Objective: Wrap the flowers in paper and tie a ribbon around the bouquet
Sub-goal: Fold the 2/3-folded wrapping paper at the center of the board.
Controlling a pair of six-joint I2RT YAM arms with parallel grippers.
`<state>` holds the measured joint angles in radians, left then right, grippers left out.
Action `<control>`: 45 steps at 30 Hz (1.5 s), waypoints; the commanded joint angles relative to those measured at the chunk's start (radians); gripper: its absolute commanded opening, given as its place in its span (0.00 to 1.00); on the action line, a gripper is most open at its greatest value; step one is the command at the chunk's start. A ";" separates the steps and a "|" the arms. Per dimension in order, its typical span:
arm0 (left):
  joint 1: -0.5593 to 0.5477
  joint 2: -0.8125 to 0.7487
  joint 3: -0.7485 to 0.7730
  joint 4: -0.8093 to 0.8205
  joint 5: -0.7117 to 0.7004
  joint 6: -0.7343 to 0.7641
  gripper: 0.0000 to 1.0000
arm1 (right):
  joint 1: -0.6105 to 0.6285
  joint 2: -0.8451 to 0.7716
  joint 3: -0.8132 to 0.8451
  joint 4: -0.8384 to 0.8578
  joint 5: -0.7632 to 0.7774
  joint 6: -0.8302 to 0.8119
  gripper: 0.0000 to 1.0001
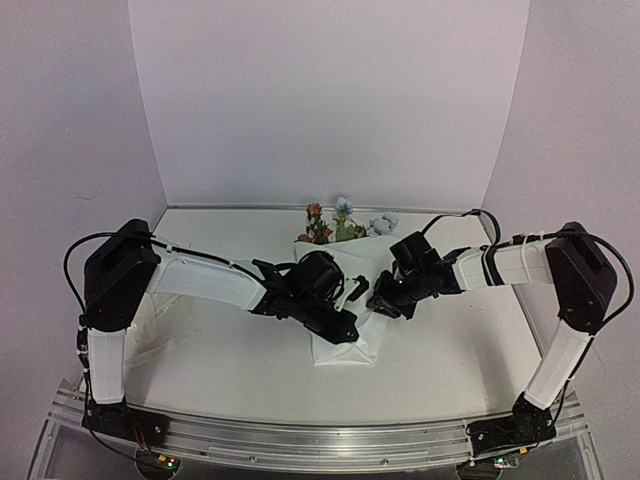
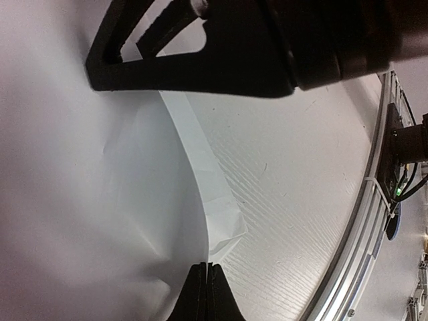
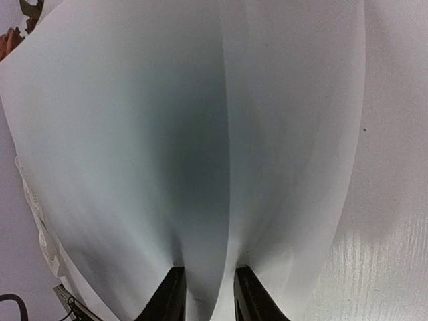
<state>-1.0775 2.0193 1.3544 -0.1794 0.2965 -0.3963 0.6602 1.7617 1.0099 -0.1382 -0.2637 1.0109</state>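
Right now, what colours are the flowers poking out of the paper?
The flowers are orange-pink and pale blue-white; best in the top view.

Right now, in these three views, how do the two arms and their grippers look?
The left arm and the right arm both have white link covers and boxy black joint housings. Thin black cables loop along each of them. The left gripper and the right gripper have slim, tapering black fingers.

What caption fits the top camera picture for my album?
Left arm and right arm meet over the white paper cone bouquet, orange and pale blue flowers poking out.
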 commanded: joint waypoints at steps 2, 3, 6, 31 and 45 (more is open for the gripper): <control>-0.004 -0.013 0.023 0.003 0.017 0.002 0.12 | -0.013 0.012 0.034 0.029 0.002 -0.005 0.00; -0.003 -0.025 0.020 0.004 0.010 -0.005 0.21 | -0.013 0.010 0.030 0.029 0.006 -0.016 0.00; 0.001 -0.075 -0.002 0.012 0.000 -0.025 0.42 | -0.013 -0.001 0.007 0.031 0.023 -0.059 0.00; 0.348 -0.009 -0.153 0.345 0.347 -0.289 0.29 | -0.011 -0.083 -0.138 0.254 0.101 -0.145 0.00; 0.353 0.066 -0.065 0.256 0.330 -0.225 0.29 | 0.028 -0.199 -0.122 0.039 0.015 -0.165 0.54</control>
<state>-0.7208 2.0766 1.2467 0.0947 0.6178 -0.6527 0.6614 1.6518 0.8742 0.0063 -0.2207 0.8573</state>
